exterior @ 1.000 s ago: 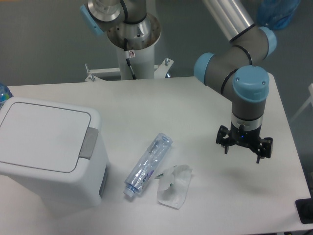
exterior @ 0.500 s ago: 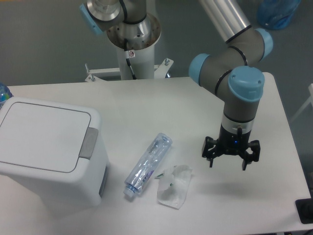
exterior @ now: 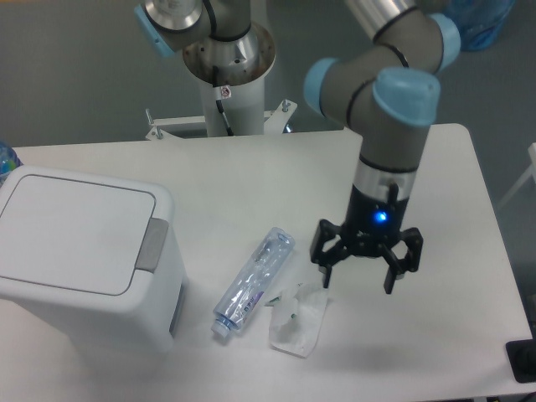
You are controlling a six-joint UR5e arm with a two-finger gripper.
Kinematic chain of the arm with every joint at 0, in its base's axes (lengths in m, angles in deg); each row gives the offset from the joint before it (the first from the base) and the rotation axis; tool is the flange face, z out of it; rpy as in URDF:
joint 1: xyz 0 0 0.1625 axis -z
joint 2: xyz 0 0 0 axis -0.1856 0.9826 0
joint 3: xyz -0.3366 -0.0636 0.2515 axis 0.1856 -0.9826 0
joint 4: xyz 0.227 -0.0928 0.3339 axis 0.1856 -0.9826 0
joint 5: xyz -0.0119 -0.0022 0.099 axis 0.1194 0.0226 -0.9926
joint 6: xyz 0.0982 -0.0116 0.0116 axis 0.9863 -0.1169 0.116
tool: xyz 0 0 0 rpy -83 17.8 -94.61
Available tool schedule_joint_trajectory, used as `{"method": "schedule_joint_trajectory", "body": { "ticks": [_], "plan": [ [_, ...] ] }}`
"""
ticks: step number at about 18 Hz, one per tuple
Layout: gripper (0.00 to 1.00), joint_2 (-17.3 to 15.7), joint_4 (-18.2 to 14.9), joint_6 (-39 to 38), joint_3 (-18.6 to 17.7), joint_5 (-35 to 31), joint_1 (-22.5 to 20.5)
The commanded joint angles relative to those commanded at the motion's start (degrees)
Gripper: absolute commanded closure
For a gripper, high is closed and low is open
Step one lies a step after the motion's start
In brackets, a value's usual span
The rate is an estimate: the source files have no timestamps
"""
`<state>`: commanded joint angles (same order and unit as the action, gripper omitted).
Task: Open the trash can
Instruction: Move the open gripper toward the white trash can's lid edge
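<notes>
Fixed camera: I see the trash can [exterior: 79, 255] at the table's [exterior: 251, 180] left end, lid flat and closed, grey latch tab [exterior: 152, 244] on its right edge facing the middle of the table. The gripper [exterior: 360, 272] hangs right of centre with its fingers spread apart, holding nothing. Between it and the can lie a crushed clear bottle [exterior: 253, 281], running diagonally, and a crumpled clear wrapper [exterior: 299, 317] just below the gripper's left finger. I note bare tabletop behind the bottle, toward the arm's base [exterior: 228, 59].

Bottle [exterior: 252, 283] right of trash can [exterior: 84, 255]
</notes>
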<state>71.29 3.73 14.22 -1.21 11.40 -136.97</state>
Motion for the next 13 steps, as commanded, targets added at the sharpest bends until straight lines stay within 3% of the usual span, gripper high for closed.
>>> {"method": "schedule_joint_trajectory", "body": {
  "ticks": [7, 9, 13],
  "plan": [
    [0.0, -3.2, 0.0, -3.9, 0.8, 4.0, 3.3],
    [0.0, -3.9, 0.0, -6.8, 1.1, 7.0, 3.7],
    [0.0, -5.9, -0.1, -13.9, -0.5, 6.6, 5.5]
  ]
}}
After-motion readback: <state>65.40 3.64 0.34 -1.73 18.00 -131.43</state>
